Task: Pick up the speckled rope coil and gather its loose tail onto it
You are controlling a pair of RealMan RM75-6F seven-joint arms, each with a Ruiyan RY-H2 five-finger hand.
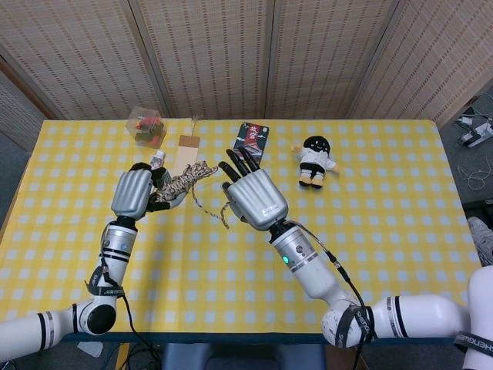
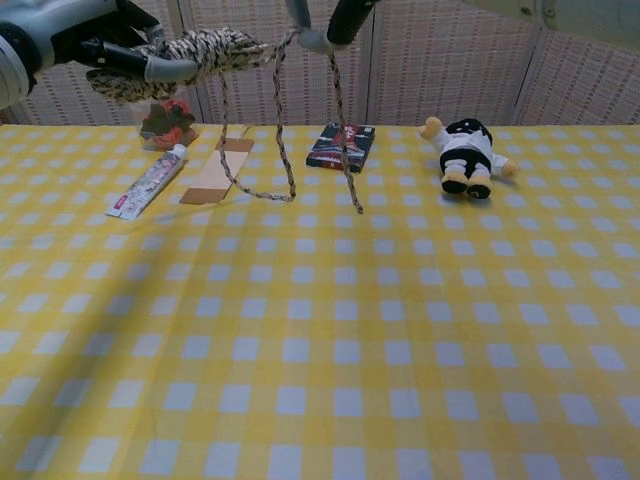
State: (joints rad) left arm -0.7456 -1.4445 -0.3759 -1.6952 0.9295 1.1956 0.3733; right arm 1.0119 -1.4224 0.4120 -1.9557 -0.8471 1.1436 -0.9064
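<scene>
My left hand (image 1: pixel 137 193) (image 2: pixel 70 40) grips the speckled rope coil (image 1: pixel 182 180) (image 2: pixel 195 50) and holds it up above the yellow checked table (image 1: pixel 385 254) at the left. The loose tail (image 2: pixel 283 150) sags in a loop from the coil above the cloth and rises to my right hand (image 1: pixel 253 194) (image 2: pixel 325 28). That hand pinches the tail between thumb and fingers at the top of the chest view. The tail's end (image 2: pixel 350 175) (image 1: pixel 218 214) hangs from that hand above the table. In the head view the right hand's back hides the pinch.
Under the raised rope lie a toothpaste tube (image 2: pixel 150 185), a brown card (image 2: pixel 215 168) and a clear box of red items (image 1: pixel 146 126). A dark booklet (image 2: pixel 342 146) and a small doll (image 2: pixel 465 152) lie further right. Woven screens stand behind the table.
</scene>
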